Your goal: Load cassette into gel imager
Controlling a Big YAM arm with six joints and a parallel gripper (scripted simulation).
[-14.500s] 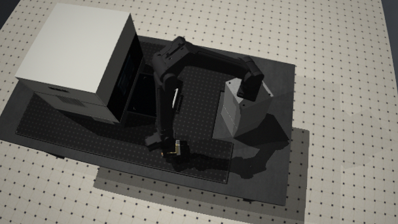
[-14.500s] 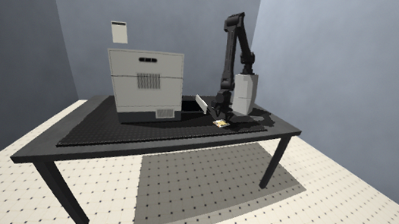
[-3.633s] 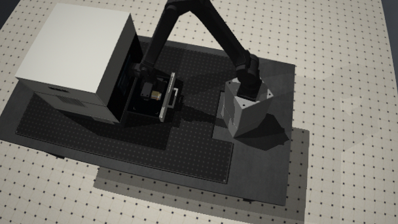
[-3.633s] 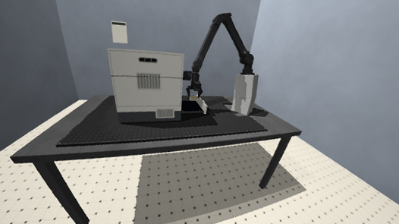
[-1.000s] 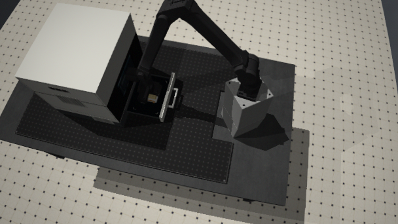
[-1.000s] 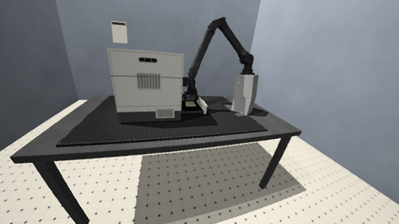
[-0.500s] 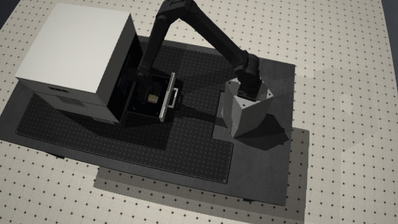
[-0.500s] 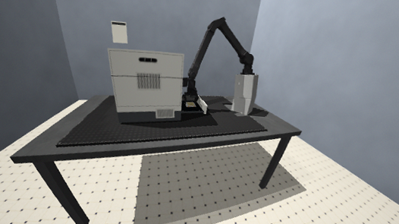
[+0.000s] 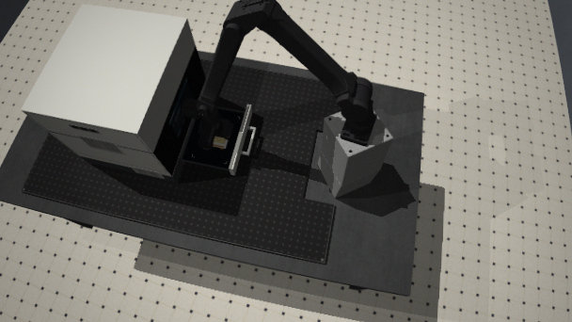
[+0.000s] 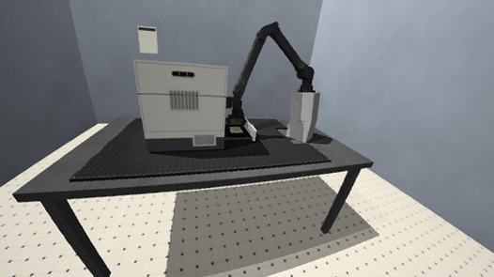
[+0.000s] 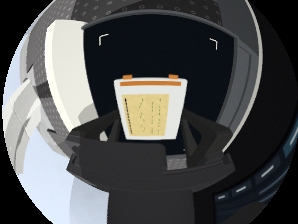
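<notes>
The cassette FINISHED [image 9: 219,142] [image 10: 236,129] [image 11: 147,115], white with a yellow gel and orange strips, is level, low in the open drawer [image 9: 241,141] [image 10: 250,130] of the gel imager IM [image 9: 108,61] [image 10: 164,123]. My gripper [image 9: 217,136] [image 10: 236,126] [image 11: 150,112] points down and is shut on its two long sides. In the wrist view the cassette looks straight to the drawer, with dark glass [image 11: 157,52] beyond its far end and two corner marks [image 11: 100,40] [image 11: 216,43] further out. The near marks are mostly hidden there. I cannot tell whether it touches the glass.
IM stands upright, its dark front close beside my wrist. The drawer's white front panel with its handle [image 9: 253,141] stands on the other side of the gripper, towards the arm's pedestal [image 9: 341,165] [image 10: 303,114]. Drawer side walls rise around the glass.
</notes>
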